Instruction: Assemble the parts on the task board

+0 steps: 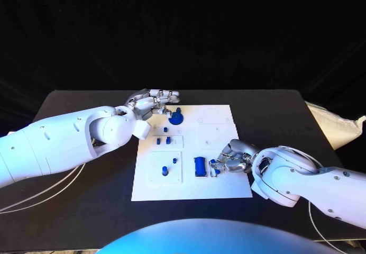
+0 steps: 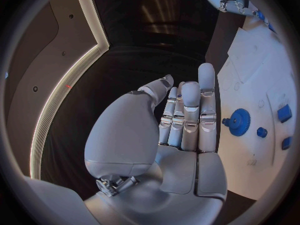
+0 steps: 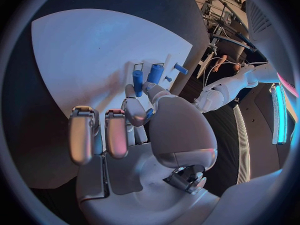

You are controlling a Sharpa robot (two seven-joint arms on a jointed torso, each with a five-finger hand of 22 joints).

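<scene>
Right hand (image 1: 231, 157), nearest my cam, sits at task board (image 1: 221, 114) near edge w/ fingers curled on small blue part (image 3: 150, 113) beside blue block (image 1: 200, 166). L to R: left hand (image 1: 153, 101) spread, holding nothing, by blue gear (image 1: 176, 117). Step, I judge: seating that part; next needs alignment w/ a slot. Right wrist view shows pinch; head view shows it too.

Black table (image 1: 91, 196); white task board (image 1: 217, 188) flat at middle; white cables (image 1: 46, 193) along robot's left edge.
</scene>
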